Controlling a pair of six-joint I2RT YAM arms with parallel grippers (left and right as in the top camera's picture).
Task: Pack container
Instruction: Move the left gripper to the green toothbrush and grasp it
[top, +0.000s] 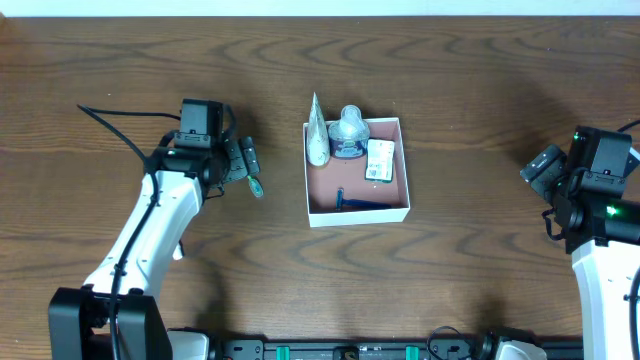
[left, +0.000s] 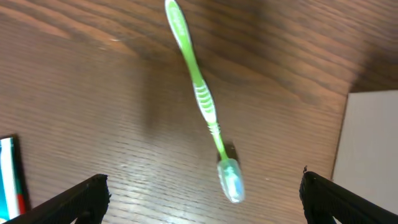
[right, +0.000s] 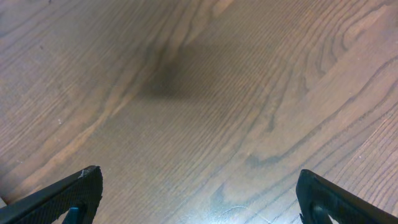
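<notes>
The container (top: 404, 168), a shallow square box with white walls and a reddish-brown inside, sits mid-table. It holds a clear rounded item (top: 349, 133), a small green-and-white packet (top: 380, 160) and a dark blue stick (top: 362, 204). A white tube (top: 317, 132) leans on its left wall. A green toothbrush (left: 200, 93) with a clear capped head lies on the table left of the container; its tip shows overhead (top: 256, 186). My left gripper (left: 202, 200) is open above it, touching nothing. My right gripper (right: 199, 199) is open and empty over bare wood at the far right (top: 540, 165).
The container's white wall shows at the right edge of the left wrist view (left: 370, 155). A white item with blue and red print (left: 9, 177) lies at that view's left edge. The table is dark brown wood.
</notes>
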